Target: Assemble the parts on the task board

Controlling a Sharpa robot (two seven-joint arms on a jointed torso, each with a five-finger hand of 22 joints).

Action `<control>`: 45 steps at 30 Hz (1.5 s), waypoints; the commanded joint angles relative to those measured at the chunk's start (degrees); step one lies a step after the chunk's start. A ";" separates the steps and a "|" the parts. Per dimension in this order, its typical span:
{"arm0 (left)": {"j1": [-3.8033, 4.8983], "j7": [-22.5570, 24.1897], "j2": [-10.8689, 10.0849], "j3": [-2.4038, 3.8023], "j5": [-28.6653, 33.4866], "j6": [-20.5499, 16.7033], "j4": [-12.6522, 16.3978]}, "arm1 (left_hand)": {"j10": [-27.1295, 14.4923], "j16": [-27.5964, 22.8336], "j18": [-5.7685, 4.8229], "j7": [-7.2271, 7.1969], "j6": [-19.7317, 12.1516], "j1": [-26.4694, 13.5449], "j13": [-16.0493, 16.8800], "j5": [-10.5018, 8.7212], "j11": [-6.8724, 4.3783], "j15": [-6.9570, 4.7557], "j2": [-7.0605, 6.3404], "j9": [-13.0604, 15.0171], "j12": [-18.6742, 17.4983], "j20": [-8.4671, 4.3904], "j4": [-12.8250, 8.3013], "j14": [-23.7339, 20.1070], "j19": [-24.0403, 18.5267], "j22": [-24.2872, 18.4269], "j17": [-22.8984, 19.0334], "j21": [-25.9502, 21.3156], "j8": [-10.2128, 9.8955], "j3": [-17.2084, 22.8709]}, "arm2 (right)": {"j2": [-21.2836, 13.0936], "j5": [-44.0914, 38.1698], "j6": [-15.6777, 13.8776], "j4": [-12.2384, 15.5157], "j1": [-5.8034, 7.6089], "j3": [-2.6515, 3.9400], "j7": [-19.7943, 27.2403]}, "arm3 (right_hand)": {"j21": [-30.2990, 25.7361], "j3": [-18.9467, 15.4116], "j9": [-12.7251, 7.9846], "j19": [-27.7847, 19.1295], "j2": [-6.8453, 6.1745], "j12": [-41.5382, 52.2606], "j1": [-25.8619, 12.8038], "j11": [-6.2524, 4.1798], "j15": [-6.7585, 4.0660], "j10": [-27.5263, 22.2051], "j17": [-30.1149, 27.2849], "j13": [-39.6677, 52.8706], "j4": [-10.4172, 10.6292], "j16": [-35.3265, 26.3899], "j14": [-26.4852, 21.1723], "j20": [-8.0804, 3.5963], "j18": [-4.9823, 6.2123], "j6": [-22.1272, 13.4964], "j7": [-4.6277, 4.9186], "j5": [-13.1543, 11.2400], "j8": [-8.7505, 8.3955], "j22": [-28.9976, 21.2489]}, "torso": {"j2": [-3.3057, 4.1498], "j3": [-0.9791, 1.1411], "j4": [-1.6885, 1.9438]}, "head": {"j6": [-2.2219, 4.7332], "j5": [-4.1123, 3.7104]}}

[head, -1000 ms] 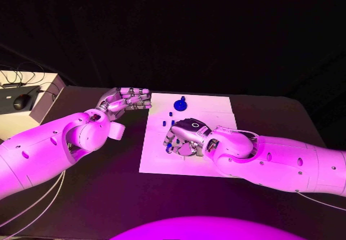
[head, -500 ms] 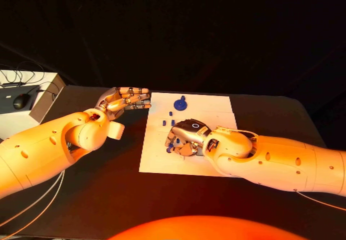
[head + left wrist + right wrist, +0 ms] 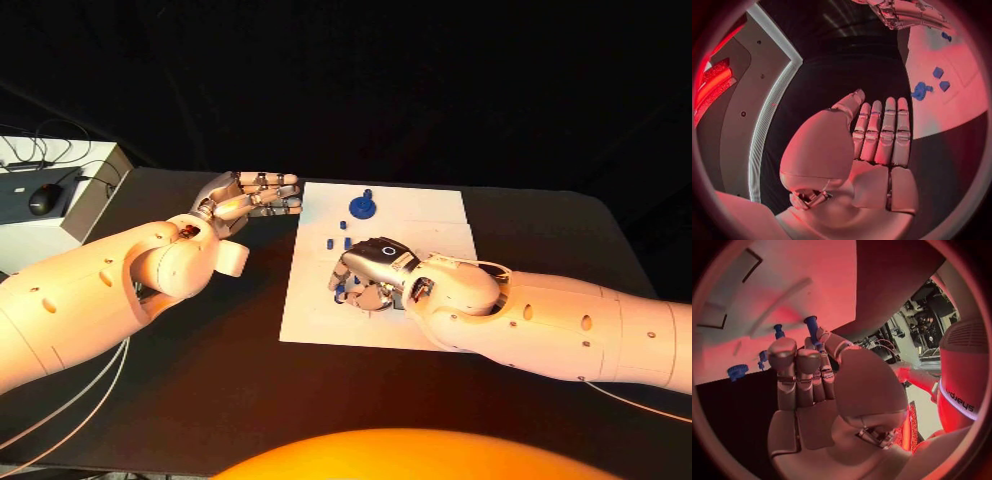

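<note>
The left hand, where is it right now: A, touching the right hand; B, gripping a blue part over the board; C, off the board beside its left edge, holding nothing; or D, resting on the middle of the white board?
C: in the head view the left hand sits over the black table just beside the task board, fingers together and empty.

Mirrored lettering on white arm band (image 3: 959, 399), not clearly readable.
</note>
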 commanded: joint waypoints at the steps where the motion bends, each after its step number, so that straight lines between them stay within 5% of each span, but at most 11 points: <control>1: 0.00 0.46 0.05 0.05 0.28 0.71 0.19 | 0.49 -0.17 -0.23 0.27 0.18 0.20 0.01 -0.17 0.09 -0.28 -0.15 0.03 -0.10 0.15 0.01 -0.06 0.11 -0.05 0.00 -0.07 -0.04 0.48 | 0.00 -0.11 1.49 -0.23 -0.54 -0.40 0.24 | -0.84 0.03 0.03 3.17 2.16 0.32 1.70 -1.40 -0.16 2.24 -0.11 0.05 0.12 -0.29 0.02 -0.24 0.82 0.04 0.33 0.55 0.13 4.77 | -0.05 0.03 -0.10 | -0.07 0.03; 5: 0.01 0.43 0.04 0.05 0.28 0.69 0.18 | 0.44 -0.17 -0.22 0.32 0.13 0.27 0.02 -0.16 0.10 -0.28 -0.19 0.02 -0.10 0.15 0.01 -0.07 0.12 -0.18 0.00 -0.07 -0.05 0.50 | -0.12 1.52 0.05 0.08 -0.57 -0.42 1.75 | -2.84 -3.80 -0.54 3.07 -1.48 0.32 -1.01 -0.46 0.54 -0.95 -0.43 -0.02 1.04 -0.68 0.02 0.18 1.16 -2.77 0.86 7.96 -0.02 4.25 | -0.08 0.02 -0.14 | -0.08 0.07; 9: 0.01 0.39 0.04 0.05 0.28 0.69 0.15 | 0.44 -0.17 -0.22 0.32 0.13 0.27 0.02 -0.16 0.10 -0.28 -0.19 0.02 -0.10 0.15 0.01 -0.07 0.12 -0.18 0.00 -0.07 -0.05 0.50 | -0.53 2.38 -2.19 0.41 -0.58 -0.43 2.45 | -5.43 -11.23 -0.60 3.11 -3.73 0.46 -2.11 0.49 1.23 -5.33 -0.96 0.03 2.80 -1.03 0.06 1.00 2.09 -5.89 0.33 7.31 0.02 3.43 | -0.13 0.04 -0.13 | 0.01 0.05; 13: 0.01 0.31 0.02 0.05 0.28 0.74 0.12 | 0.41 -0.17 -0.22 0.32 0.11 0.26 0.02 -0.17 0.11 -0.27 -0.19 0.03 -0.10 0.16 0.02 -0.09 0.12 -0.18 -0.01 -0.07 -0.05 0.50 | -1.45 2.73 -4.71 0.82 -0.58 -0.43 2.29 | -8.75 -21.13 -0.57 3.12 -3.84 0.72 0.28 1.66 2.04 -10.73 -1.49 0.02 4.86 -1.08 -0.04 1.88 3.28 -8.60 0.11 7.13 0.01 2.26 | -0.10 0.05 -0.13 | 0.11 -0.05; 23: 0.01 0.18 0.04 0.05 0.28 0.88 -0.03 | 0.31 -0.18 -0.22 0.31 0.03 0.25 0.02 -0.19 0.15 -0.23 -0.24 0.03 -0.10 0.18 0.00 -0.19 0.10 -0.20 -0.02 -0.08 -0.05 0.46 | -6.03 9.13 -11.54 4.28 -0.10 0.15 3.59 | -10.79 -24.44 -0.53 3.13 -7.52 0.65 5.88 2.58 2.66 -14.10 -2.66 -0.05 14.77 -0.66 -0.27 2.73 4.51 -11.63 -0.04 7.66 0.02 0.45 | -0.05 0.14 -0.18 | 0.59 -0.43; 29: -0.02 0.21 0.04 0.04 0.31 0.99 -0.08 | 0.31 -0.18 -0.22 0.31 0.03 0.25 0.02 -0.19 0.15 -0.23 -0.24 0.03 -0.10 0.18 0.00 -0.19 0.10 -0.20 -0.02 -0.08 -0.05 0.46 | -11.13 24.05 -11.03 6.28 2.55 0.67 5.56 | -9.44 -23.59 -0.42 3.18 -3.57 2.05 3.89 1.56 1.95 -6.73 -2.95 0.02 11.63 -0.13 -0.11 2.18 4.04 -10.38 3.30 10.12 0.22 0.55 | -0.12 0.07 -0.33 | 0.85 -1.19; 35: -0.21 0.40 -0.03 0.04 0.42 0.98 -0.06 | 0.37 -0.15 -0.20 0.27 0.05 0.22 0.02 -0.17 0.12 -0.26 -0.17 0.03 -0.08 0.18 0.03 -0.13 0.12 -0.21 0.00 -0.07 -0.03 0.45 | -16.63 35.42 -3.53 6.44 5.88 0.78 2.34 | -6.07 -24.88 0.36 3.38 0.04 11.93 0.78 -4.20 -1.85 9.37 -2.98 6.03 10.53 0.12 0.32 -0.37 2.27 -5.85 0.00 13.65 2.30 1.59 | -0.29 0.16 -0.66 | 1.28 -2.42; 37: -0.34 0.44 -0.07 0.04 0.45 0.95 -0.05 | 0.37 -0.15 -0.20 0.27 0.05 0.22 0.02 -0.17 0.12 -0.26 -0.17 0.03 -0.08 0.18 0.03 -0.13 0.12 -0.21 0.00 -0.07 -0.03 0.45 | -18.29 37.56 0.34 6.19 6.71 0.78 -1.08 | -2.96 -27.68 1.51 3.46 1.29 26.50 -2.40 -5.43 -2.87 5.57 -3.08 21.08 9.77 0.38 0.93 -2.29 0.15 -4.44 -0.92 15.17 2.82 2.60 | -0.39 0.21 -0.85 | 1.20 -2.89; 39: -0.44 0.46 -0.09 0.04 0.47 0.95 -0.01 | 0.37 -0.15 -0.20 0.27 0.05 0.22 0.02 -0.17 0.12 -0.26 -0.17 0.03 -0.08 0.18 0.03 -0.13 0.12 -0.21 0.00 -0.07 -0.03 0.45 | -19.67 38.63 3.20 6.04 7.17 0.73 -4.32 | -1.23 -28.98 3.94 3.49 3.34 39.25 -5.27 -5.89 -2.78 -1.88 -2.83 35.84 10.31 1.12 0.96 -2.99 -0.74 -4.46 -1.55 15.46 3.51 3.09 | -0.44 0.25 -0.93 | 1.24 -3.28; 42: -0.61 0.46 -0.14 0.04 0.50 0.95 0.08 | 0.46 -0.17 -0.19 0.25 0.07 0.19 0.02 -0.16 0.09 -0.28 -0.18 0.03 -0.09 0.17 0.05 -0.08 0.17 -0.20 0.01 -0.04 -0.04 0.42 | -21.45 38.81 7.07 6.09 7.56 0.65 -9.16 | 3.70 -30.89 10.13 3.74 4.66 49.65 -8.94 -5.94 -3.30 -2.46 2.05 48.87 12.06 5.00 1.09 -3.38 -1.47 -3.96 -3.06 17.15 6.66 4.51 | -0.55 0.35 -0.99 | 1.16 -3.58; 45: -0.89 0.45 -0.24 0.04 0.53 0.92 0.18 | 0.46 -0.17 -0.19 0.25 0.07 0.19 0.02 -0.16 0.09 -0.28 -0.18 0.03 -0.09 0.17 0.05 -0.08 0.17 -0.20 0.01 -0.04 -0.04 0.42 | -23.07 37.93 9.91 6.76 7.75 0.49 -13.69 | 9.52 -35.37 20.62 3.94 5.75 56.49 -11.02 -6.85 -3.65 0.56 8.35 58.67 12.89 9.15 1.04 -3.75 -2.08 -5.72 -4.01 20.54 11.29 6.25 | -0.63 0.47 -1.01 | 1.04 -3.80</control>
